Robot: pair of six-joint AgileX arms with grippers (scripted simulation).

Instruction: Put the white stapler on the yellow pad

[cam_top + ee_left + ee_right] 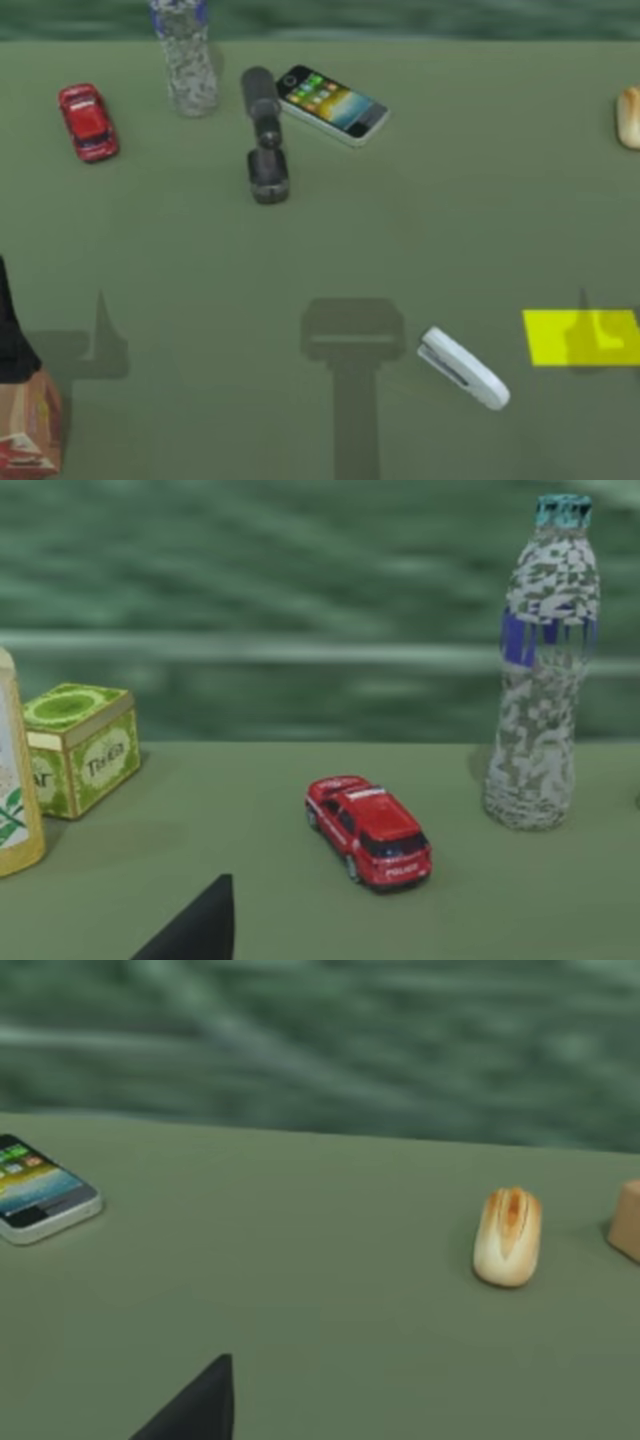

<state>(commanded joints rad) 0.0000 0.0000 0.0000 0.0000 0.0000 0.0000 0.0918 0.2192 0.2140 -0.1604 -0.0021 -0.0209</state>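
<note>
The white stapler [463, 368] lies flat and slanted on the green table, right of centre near the front. The yellow pad [580, 336] lies flat a short way to its right, apart from it, with a gripper's shadow across it. Neither wrist view shows the stapler or the pad. My left arm [12, 330] shows only as a dark shape at the table's left edge. A dark tip of my left gripper [200, 930] hangs over bare table, short of a red toy car [370, 830]. My right gripper [200, 1410] shows the same kind of tip over bare table; the top view leaves it out.
At the back stand a red toy car [88, 122], a plastic bottle [186, 60], a dark cylindrical object [266, 135] and a smartphone [333, 104]. A bread roll [629, 117] lies at the right edge. A brown carton [28, 425] is at the front left, a green tea box [80, 745] beyond.
</note>
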